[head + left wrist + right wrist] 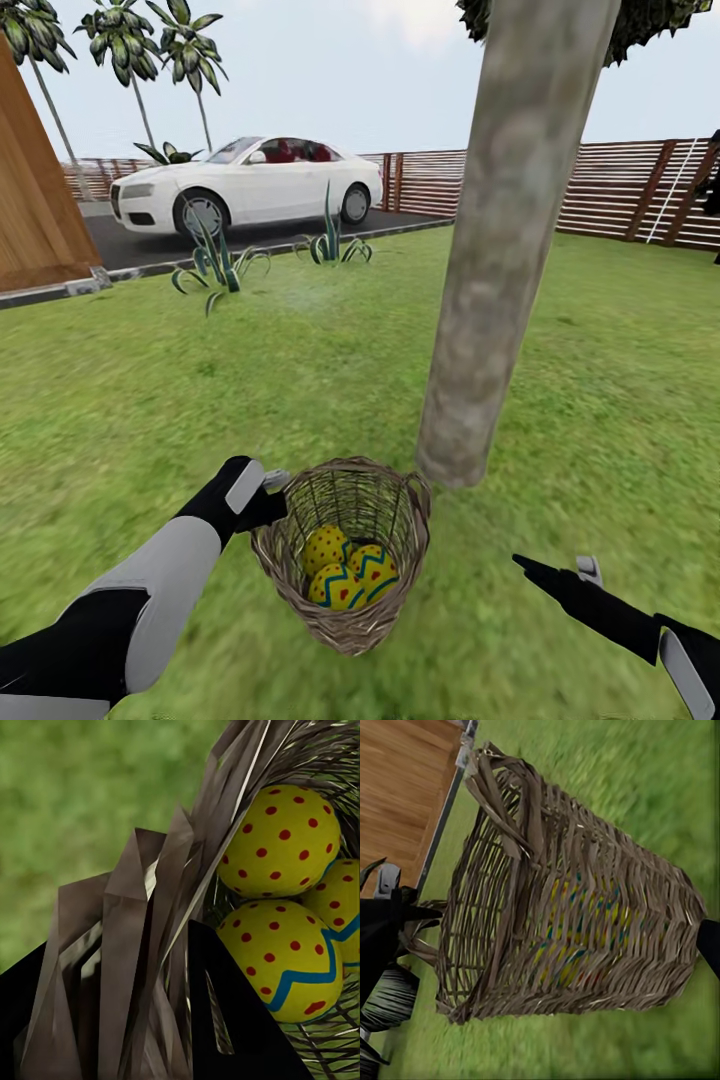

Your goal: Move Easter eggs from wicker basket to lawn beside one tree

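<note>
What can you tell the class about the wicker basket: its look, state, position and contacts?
The wicker basket is a small, round, bucket-shaped container of brown open-weave twigs with loop handles at the rim. It hangs tilted above the lawn near the base of the tree. Three Easter eggs lie inside. The left gripper is at its rim, apparently clamping the wall.

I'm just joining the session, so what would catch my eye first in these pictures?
The wicker basket held above the lawn, tilted, with three yellow Easter eggs inside. The left gripper is at its rim, the thick tree trunk rises just behind, and a white car is parked beyond.
</note>
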Controlling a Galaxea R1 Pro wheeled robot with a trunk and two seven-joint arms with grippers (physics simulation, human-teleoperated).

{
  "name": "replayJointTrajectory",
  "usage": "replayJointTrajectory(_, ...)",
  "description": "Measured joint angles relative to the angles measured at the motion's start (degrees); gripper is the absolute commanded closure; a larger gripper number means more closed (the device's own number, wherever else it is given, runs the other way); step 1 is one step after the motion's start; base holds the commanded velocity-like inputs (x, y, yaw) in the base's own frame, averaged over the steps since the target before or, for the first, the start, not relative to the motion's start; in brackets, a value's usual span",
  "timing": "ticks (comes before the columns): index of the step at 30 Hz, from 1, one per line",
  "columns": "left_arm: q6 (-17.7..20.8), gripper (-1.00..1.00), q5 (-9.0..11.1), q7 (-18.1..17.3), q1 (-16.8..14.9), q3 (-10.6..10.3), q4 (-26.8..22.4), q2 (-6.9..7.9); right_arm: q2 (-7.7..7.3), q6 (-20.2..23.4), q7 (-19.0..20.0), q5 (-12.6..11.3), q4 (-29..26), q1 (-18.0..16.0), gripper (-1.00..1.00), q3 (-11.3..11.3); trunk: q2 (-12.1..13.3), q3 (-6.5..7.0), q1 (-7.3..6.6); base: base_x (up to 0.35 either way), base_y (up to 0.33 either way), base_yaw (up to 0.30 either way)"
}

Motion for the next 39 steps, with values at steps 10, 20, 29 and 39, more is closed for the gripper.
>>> replayJointTrajectory(10,3.2,1.00,-0.5,0.1,-0.1,0.0,-3.8,0.00,0.00,0.0,0.1,0.0,-0.1,0.0,-1.00,0.0,-0.1,-1.54,0.14,0.000,0.000,0.000)
replayJointTrajectory(20,3.2,1.00,-0.3,0.1,-0.1,-0.1,-3.7,0.08,0.00,0.0,0.1,0.0,-0.1,0.0,-1.00,0.0,-0.1,-1.54,0.14,0.000,0.000,0.000)
replayJointTrajectory(29,0.0,-1.00,-0.1,-0.1,-0.1,0.0,-2.6,0.09,0.00,-0.1,0.1,0.1,-0.1,0.0,-1.00,0.0,-0.1,-1.54,0.16,0.000,0.000,0.000)
replayJointTrajectory(39,0.0,-1.00,0.0,0.0,-0.1,0.0,-1.4,0.17,0.00,0.0,0.1,0.1,-0.1,0.0,-1.00,0.0,-0.1,-1.11,0.10,0.000,0.000,0.000)
